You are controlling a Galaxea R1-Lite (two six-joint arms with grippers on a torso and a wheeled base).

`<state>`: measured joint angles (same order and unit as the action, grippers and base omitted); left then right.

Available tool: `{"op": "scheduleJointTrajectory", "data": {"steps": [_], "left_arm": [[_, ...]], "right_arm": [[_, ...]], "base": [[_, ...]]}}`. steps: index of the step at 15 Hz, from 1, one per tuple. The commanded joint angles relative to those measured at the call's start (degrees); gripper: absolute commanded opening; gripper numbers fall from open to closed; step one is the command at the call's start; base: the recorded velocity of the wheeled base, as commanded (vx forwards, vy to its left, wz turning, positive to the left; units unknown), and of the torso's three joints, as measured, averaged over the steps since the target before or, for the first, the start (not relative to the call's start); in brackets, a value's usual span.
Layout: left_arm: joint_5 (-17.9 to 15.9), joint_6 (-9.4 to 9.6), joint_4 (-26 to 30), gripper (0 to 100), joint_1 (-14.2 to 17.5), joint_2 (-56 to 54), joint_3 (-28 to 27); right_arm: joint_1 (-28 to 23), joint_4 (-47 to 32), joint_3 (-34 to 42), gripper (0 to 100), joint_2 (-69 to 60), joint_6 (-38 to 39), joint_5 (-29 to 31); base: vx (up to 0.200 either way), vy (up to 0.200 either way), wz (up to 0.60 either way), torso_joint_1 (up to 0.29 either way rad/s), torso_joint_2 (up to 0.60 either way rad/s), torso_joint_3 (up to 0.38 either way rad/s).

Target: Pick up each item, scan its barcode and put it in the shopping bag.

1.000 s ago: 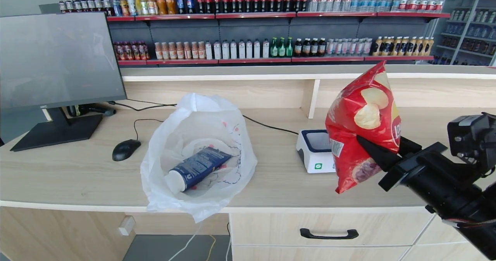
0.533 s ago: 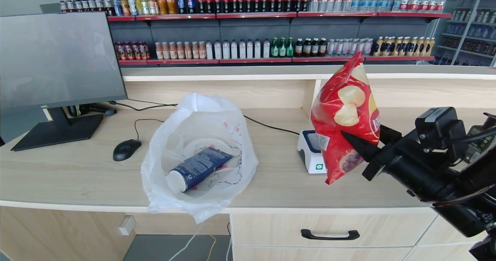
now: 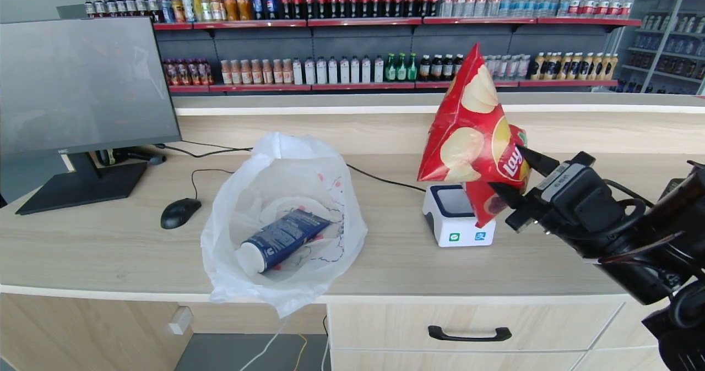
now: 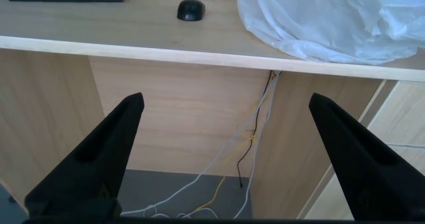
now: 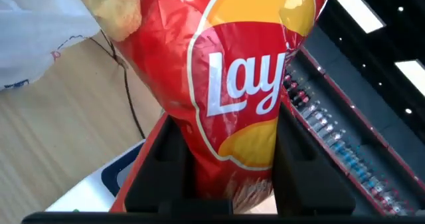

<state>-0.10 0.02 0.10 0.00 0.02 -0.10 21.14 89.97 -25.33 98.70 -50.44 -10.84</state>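
Head view: a red chips bag [image 3: 473, 134] is held in the right hand [image 3: 511, 173], which is closed on its lower part. From the hand, the bag's long axis rises toward 11 o'clock, with the top corner highest. The bag's lower end hangs just above the white scanner [image 3: 454, 217], which stands on the counter [image 3: 110, 250] at about 8 o'clock from the hand. No barcode can be made out on the faces shown.

At 9 o'clock from the scanner, well apart from it, a white shopping bag [image 3: 275, 156] lies open with a blue tube [image 3: 283, 238] inside.

In the right wrist view, the chips bag [image 5: 246, 84] is seen pinched between the two black fingers [image 5: 166, 157].

In the left wrist view, the left hand [image 4: 226, 101] is spread wide and holds nothing. It is placed in front of the counter edge, near the shopping bag [image 4: 332, 24].

The scan is judged to be the step in hand. The barcode face would need to be turned toward the scanner window, and the chips bag then carried toward 9 o'clock.
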Motion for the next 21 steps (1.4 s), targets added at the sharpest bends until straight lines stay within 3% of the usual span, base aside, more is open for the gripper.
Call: {"op": "scheduleJointTrajectory", "data": {"steps": [1,3,6,9,21], "left_arm": [[0.0,-0.02,0.0,100,0.0,0.0,0.0],[0.0,-0.02,0.0,100,0.1,0.0,0.0],[0.0,-0.02,0.0,100,0.0,0.0,0.0],[0.0,-0.02,0.0,100,0.0,0.0,0.0],[0.0,-0.02,0.0,100,0.0,0.0,0.0]], "right_arm": [[-1.6,0.0,0.5,0,2.6,-4.8,-1.5],[-5.0,0.0,0.6,0,2.9,-12.7,-5.0],[-5.1,0.0,-2.4,0,3.6,-14.1,-8.9],[-5.1,0.0,-5.9,0,9.0,-16.1,-17.6],[-9.1,0.0,-6.1,0,10.4,-22.9,-26.3]], "base": [[0.000,0.000,0.00,0.000,0.00,0.000],[0.000,0.000,0.00,0.000,0.00,0.000],[0.000,0.000,0.00,0.000,0.00,0.000],[0.000,0.000,0.00,0.000,0.00,0.000],[0.000,0.000,0.00,0.000,0.00,0.000]]}}
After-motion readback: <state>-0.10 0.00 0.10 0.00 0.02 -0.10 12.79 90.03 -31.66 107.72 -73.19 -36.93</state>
